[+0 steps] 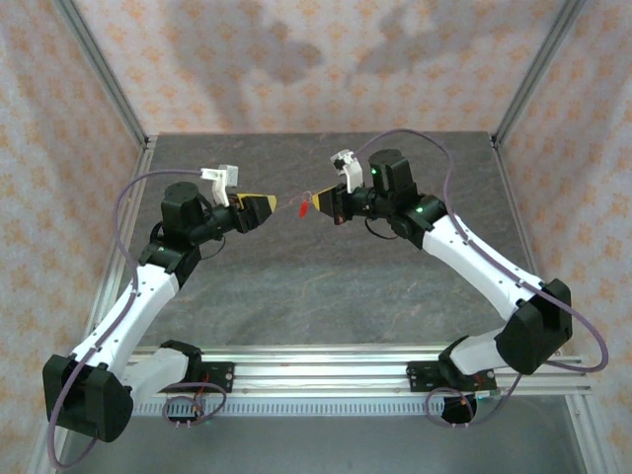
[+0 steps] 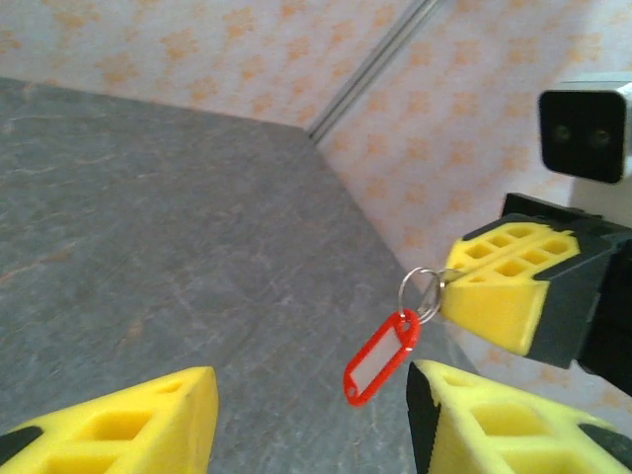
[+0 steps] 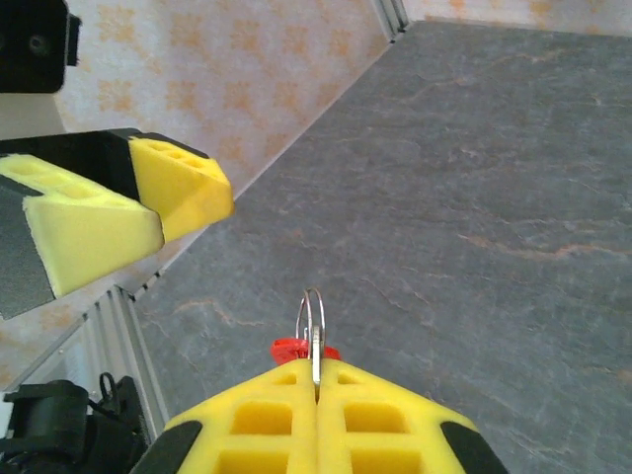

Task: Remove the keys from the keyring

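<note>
My right gripper (image 3: 316, 383) is shut on the thin silvery key (image 3: 316, 360), which I see edge-on between the yellow fingertips; most of the key is hidden. A wire ring (image 3: 311, 314) sticks out past the tips. From it hangs the red keyring tag (image 2: 381, 357), held in the air above the table. My left gripper (image 2: 311, 423) is open. The tag hangs beyond its fingertips (image 2: 494, 425), nearer the right-hand one and touching neither. From above, the two grippers (image 1: 259, 207) (image 1: 318, 202) face each other tip to tip, with the tag (image 1: 299, 209) between them.
The grey stone-patterned table (image 1: 326, 286) lies below both grippers. Patterned walls with metal corner posts (image 1: 104, 74) close it in at the back and sides. An aluminium rail (image 1: 326, 370) runs along the near edge by the arm bases.
</note>
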Available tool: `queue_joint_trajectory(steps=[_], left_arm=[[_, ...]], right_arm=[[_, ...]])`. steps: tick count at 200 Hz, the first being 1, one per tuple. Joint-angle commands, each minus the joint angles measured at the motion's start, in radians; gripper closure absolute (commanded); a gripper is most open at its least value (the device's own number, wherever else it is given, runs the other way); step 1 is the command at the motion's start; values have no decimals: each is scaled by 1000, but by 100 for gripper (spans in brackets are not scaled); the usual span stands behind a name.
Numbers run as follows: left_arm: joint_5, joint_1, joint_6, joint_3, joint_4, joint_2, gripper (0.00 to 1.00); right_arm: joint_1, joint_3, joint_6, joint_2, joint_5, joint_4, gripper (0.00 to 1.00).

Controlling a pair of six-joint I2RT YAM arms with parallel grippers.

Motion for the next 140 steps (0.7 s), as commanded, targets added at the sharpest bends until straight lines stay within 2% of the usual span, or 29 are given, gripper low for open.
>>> queue_joint_trajectory(steps=[1, 27, 47, 69, 96, 140], left_arm=[[-45, 7, 20, 5, 13, -4, 46], [-18, 7, 37, 57, -63, 26, 45], [72, 6, 76, 121, -141, 70, 45], [158, 0, 72, 148, -126, 104, 45], [211, -32, 103, 177, -134, 120, 44], [257, -90, 203, 250, -245, 159, 44]], right_arm=[[-9, 32, -60, 2, 48, -43, 100], [-11, 33, -114, 9, 56, -75, 100], [-11, 43, -146, 12, 22, -90, 100], [-11, 66, -194, 21, -17, -127, 100], [-11, 88, -223, 26, -60, -140, 100], [-11, 162, -272, 57, -187, -222, 100]])
